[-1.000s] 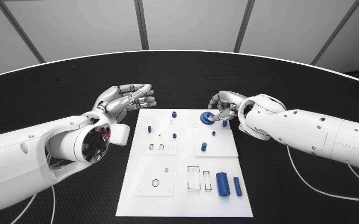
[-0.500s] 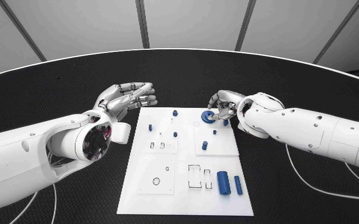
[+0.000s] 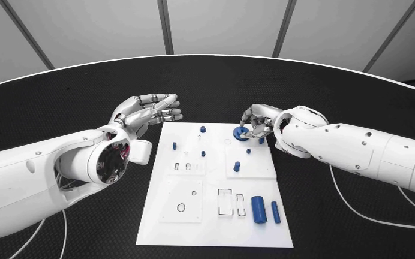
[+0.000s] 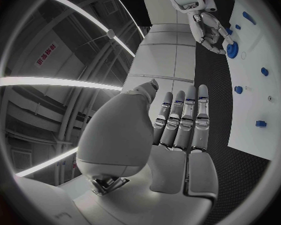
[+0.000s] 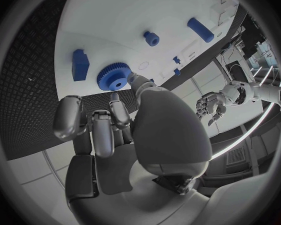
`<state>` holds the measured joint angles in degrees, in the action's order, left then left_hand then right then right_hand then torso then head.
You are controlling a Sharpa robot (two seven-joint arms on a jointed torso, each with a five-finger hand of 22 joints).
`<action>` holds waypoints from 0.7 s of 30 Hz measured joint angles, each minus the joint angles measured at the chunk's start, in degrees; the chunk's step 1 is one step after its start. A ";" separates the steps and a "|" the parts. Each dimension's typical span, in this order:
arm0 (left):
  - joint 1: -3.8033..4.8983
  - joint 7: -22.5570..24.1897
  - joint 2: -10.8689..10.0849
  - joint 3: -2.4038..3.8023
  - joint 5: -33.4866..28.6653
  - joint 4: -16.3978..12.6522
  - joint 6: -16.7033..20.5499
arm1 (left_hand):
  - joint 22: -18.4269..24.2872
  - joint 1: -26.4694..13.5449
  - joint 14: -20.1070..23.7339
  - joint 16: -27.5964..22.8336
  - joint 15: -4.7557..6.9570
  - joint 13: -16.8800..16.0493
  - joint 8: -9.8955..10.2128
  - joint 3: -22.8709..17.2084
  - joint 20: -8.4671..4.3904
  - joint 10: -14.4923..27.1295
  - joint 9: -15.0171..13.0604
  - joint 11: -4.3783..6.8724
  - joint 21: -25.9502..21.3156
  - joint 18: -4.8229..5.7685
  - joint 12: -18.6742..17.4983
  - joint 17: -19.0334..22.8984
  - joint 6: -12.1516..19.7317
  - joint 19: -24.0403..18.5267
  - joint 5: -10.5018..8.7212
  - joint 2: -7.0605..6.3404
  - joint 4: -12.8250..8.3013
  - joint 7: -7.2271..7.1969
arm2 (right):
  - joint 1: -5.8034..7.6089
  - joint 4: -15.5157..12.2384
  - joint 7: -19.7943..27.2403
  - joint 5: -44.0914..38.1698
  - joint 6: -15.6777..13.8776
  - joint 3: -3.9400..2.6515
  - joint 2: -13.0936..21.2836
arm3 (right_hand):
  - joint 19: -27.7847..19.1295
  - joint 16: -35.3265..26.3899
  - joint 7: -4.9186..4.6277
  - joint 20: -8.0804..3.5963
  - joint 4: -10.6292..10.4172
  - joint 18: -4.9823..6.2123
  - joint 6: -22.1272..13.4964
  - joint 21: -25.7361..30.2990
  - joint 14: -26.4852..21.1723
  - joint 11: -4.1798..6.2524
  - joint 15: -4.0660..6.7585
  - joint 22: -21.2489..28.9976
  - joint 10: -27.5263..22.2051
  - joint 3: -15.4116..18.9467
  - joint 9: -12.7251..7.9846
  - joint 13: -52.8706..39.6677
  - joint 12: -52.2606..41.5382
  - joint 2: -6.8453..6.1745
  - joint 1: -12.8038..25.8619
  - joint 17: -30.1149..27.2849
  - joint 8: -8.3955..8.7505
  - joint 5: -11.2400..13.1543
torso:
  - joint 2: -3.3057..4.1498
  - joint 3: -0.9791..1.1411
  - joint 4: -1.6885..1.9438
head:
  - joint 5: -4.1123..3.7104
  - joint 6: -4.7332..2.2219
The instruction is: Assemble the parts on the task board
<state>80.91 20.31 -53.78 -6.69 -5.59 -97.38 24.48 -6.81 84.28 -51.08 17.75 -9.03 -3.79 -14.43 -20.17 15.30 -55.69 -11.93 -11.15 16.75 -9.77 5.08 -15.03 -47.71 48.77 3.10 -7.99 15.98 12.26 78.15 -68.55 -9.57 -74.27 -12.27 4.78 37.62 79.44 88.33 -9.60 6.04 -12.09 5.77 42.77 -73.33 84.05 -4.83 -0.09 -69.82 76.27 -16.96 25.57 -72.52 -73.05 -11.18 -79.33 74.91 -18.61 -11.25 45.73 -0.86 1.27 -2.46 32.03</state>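
White task board flat mid-table; blue gear at far right; blue cyl & bar lying near right; small blue pegs upright far end.

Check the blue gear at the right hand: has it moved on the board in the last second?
No. The blue gear sits at the same spot near the task board far edge, with the right hand on it.

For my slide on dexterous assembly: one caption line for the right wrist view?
Right hand touches a blue gear on the white task board.
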 measured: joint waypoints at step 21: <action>0.00 -0.03 -0.14 0.00 0.00 -0.11 0.00 | -0.01 0.00 0.00 0.00 0.00 0.00 0.00 0.00 0.00 0.00 -0.01 0.00 0.00 0.00 0.00 -0.04 0.00 0.00 0.00 0.00 0.00 0.00 | -0.02 1.09 -0.02 0.00 1.27 0.17 -0.45 | 0.00 0.00 -0.22 0.00 0.23 0.00 0.23 -0.22 0.00 0.21 0.00 -0.45 0.62 -1.50 0.03 -1.12 -1.11 0.22 -0.68 0.01 -0.60 -0.47 | 0.03 0.04 0.03 | 0.13 0.44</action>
<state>80.91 20.28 -53.92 -6.69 -5.59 -97.49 24.48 -6.81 84.28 -51.08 17.75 -9.03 -3.79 -14.44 -20.17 15.30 -55.69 -11.93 -11.15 16.75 -9.77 5.08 -15.06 -47.71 48.77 3.10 -7.99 15.98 12.26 78.13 -67.46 -9.59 -74.27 -11.01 4.96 37.16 79.44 88.32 -9.83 6.04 -11.86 5.77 43.00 -73.55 84.05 -4.61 -0.09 -70.26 76.89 -18.45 25.60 -73.64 -74.16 -10.96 -80.01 74.92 -19.21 -11.71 45.76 -0.82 1.30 -2.32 32.47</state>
